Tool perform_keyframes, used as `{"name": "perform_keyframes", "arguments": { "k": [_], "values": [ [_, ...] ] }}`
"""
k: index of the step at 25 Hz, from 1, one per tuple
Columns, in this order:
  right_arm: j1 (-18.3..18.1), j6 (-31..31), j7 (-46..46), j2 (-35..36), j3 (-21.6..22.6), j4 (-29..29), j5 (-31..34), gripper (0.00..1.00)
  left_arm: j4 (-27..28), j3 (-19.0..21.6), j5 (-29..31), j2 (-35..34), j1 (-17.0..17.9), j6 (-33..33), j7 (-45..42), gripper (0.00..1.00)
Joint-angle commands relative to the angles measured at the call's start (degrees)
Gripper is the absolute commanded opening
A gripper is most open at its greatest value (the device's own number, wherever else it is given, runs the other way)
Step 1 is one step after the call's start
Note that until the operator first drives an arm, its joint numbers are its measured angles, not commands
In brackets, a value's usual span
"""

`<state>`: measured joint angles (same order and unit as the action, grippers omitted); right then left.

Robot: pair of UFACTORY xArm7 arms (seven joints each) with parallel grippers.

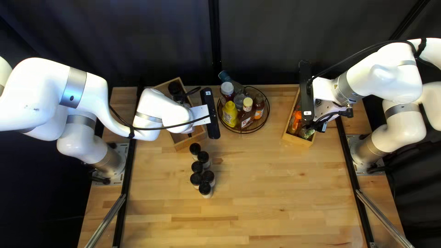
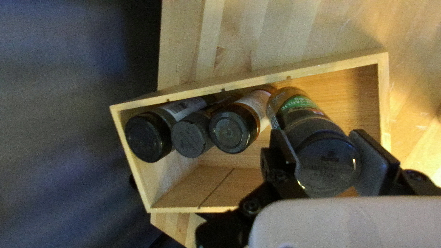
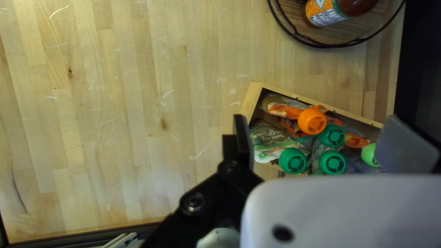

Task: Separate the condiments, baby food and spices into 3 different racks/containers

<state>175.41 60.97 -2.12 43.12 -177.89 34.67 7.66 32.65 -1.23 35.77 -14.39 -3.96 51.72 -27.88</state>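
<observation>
A round wire rack (image 1: 243, 132) on the wooden counter (image 1: 275, 197) holds condiment bottles (image 1: 247, 118), one of them yellow. Left of the rack, a wooden box (image 1: 182, 146) holds three dark-capped spice jars (image 2: 234, 128), side by side and tilted. Above that box, the left claw (image 1: 183, 120) is grasping a black-capped jar with a green label (image 2: 328, 163), one finger against each side. Nearer the viewer and left of the rack, six black-capped jars (image 1: 205, 189) stand clustered. Right of the rack, a second box (image 1: 298, 139) holds baby food pouches (image 3: 275, 141) with orange and green caps; the right claw (image 1: 321, 110) is above it, released, fingers wide apart.
</observation>
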Motion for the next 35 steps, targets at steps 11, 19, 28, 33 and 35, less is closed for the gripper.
{"name": "perform_keyframes", "arguments": {
  "k": [11,19,28,33,35],
  "values": [
    [0.00,0.00,0.00,0.00,0.00,0.00,0.00,1.00,0.44,-1.14,-1.11,2.23,-0.41,-1.93,1.35,0.94],
    [0.00,0.00,0.00,0.00,0.00,0.00,0.00,1.00,0.93,-0.41,-2.50,0.74,0.52,-0.14,1.89,1.00],
    [0.00,0.00,0.00,0.00,0.00,0.00,0.00,1.00,2.99,-1.47,-18.15,-8.52,9.34,5.49,18.10,1.00],
    [0.00,0.00,0.00,0.00,0.00,0.00,0.00,1.00,3.62,-4.16,-26.01,-10.12,15.88,5.18,34.54,1.00],
    [0.00,0.00,0.00,0.00,0.00,0.00,0.00,1.00,4.00,-4.86,-26.48,-9.28,16.72,5.06,39.08,1.00]
  ]
}}
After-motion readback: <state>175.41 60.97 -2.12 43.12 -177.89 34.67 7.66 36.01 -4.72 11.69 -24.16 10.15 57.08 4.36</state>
